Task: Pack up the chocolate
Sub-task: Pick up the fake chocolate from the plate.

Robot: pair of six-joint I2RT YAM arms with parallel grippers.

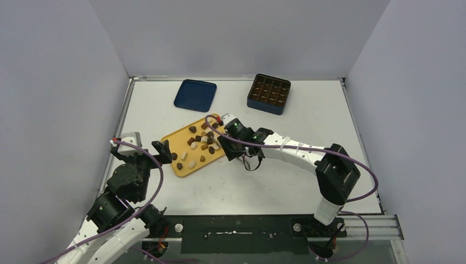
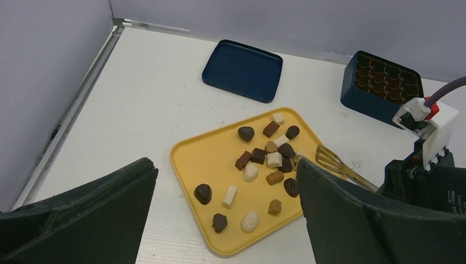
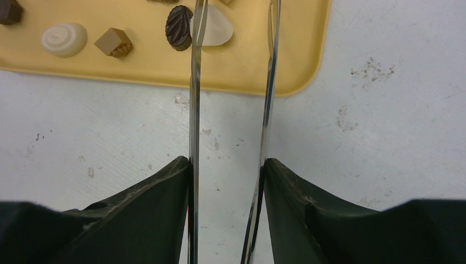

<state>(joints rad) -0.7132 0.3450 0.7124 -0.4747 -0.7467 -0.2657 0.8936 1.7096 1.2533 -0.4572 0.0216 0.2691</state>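
The chocolate [image 2: 273,159], small dark, caramel and white pieces, lies scattered on a yellow tray [image 2: 214,154] at the table's middle left. My right gripper [image 3: 227,162] is shut on a pair of metal tongs [image 3: 195,82] whose blades reach over the tray's edge [image 3: 247,71]. A white piece [image 3: 216,30] sits between the blades, touching the left one, with a ribbed dark piece [image 3: 178,27] just outside. My left gripper [image 2: 225,168] stands open over the tray's near-left corner [image 1: 184,168], holding nothing. From above, the right gripper [image 1: 228,147] sits at the tray's right side.
A dark blue box [image 1: 268,93] with a grid of brown cells stands at the back right of the tray. Its flat blue lid [image 1: 195,94] lies at the back, left of the box. Grey walls close in three sides.
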